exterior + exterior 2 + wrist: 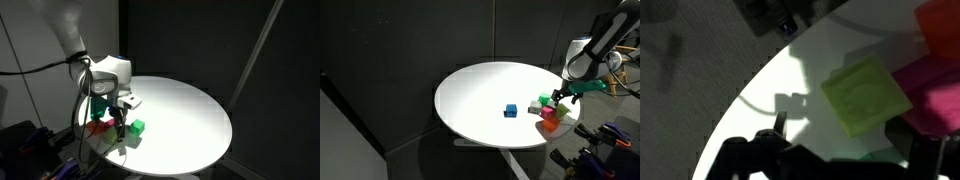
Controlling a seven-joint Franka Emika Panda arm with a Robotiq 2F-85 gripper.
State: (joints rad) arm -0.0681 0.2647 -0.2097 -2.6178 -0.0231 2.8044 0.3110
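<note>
My gripper [120,110] hangs over a cluster of coloured blocks near the edge of the round white table [185,110]. In the wrist view its dark fingers [850,142] are spread apart and open, with nothing clearly held. A lime-green block [865,95] lies just beyond them, beside a magenta block [932,98] and an orange-red block [940,25]. In an exterior view a green block [137,127] and a red block [98,127] lie below the gripper. In both exterior views the gripper [561,97] is above the green [543,103], magenta [561,113] and red [549,125] blocks.
A blue block [510,110] sits alone toward the table's middle. The table [490,95] stands before dark walls. Cables and equipment [610,140] sit beside the table near the arm's base. The table edge runs close to the block cluster [750,90].
</note>
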